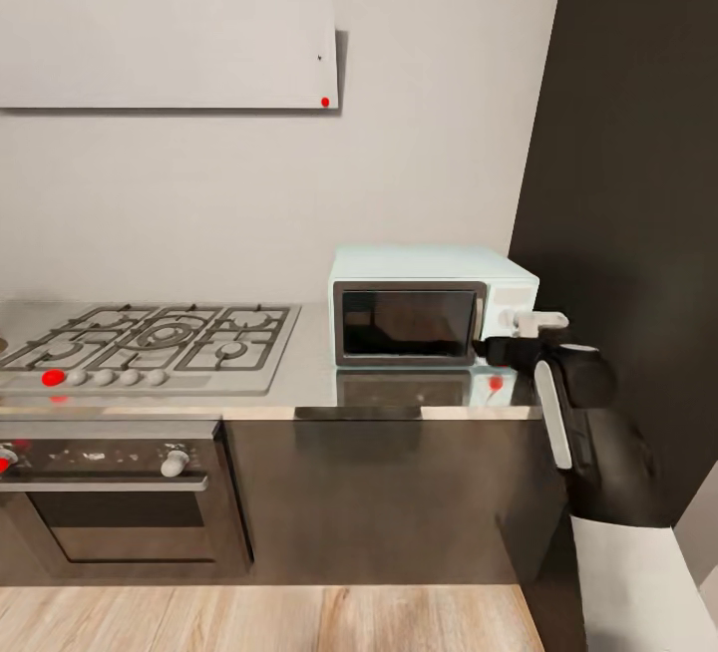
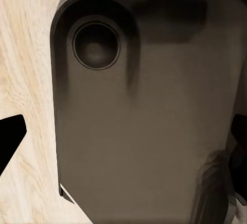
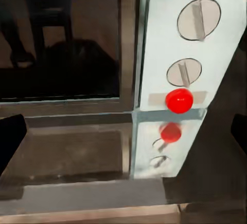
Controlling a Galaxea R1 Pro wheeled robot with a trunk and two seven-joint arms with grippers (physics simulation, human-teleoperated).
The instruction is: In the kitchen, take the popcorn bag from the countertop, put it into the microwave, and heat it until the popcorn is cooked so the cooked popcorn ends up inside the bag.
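Note:
The pale mint-blue microwave (image 1: 431, 305) stands on the grey countertop (image 1: 309, 378) with its dark glass door shut. My right gripper (image 1: 511, 331) hovers just in front of the white control panel (image 3: 180, 39), open, nothing between its fingers. That panel carries two knobs (image 3: 198, 18) and a round light (image 3: 179, 99) glowing red, mirrored in the glossy slab (image 3: 77, 152). A dim bulging shape (image 3: 77, 62) shows behind the glass; I cannot tell whether it is the popcorn bag. My left gripper (image 2: 123, 136) is open above the robot's dark base (image 2: 149, 106).
A gas hob (image 1: 150, 338) with black grates lies left of the microwave, a dark built-in oven (image 1: 110, 492) below it. A tall dark panel (image 1: 628, 183) rises close on the right. A white hood (image 1: 170, 44) hangs above; wooden floor (image 1: 269, 617) lies in front.

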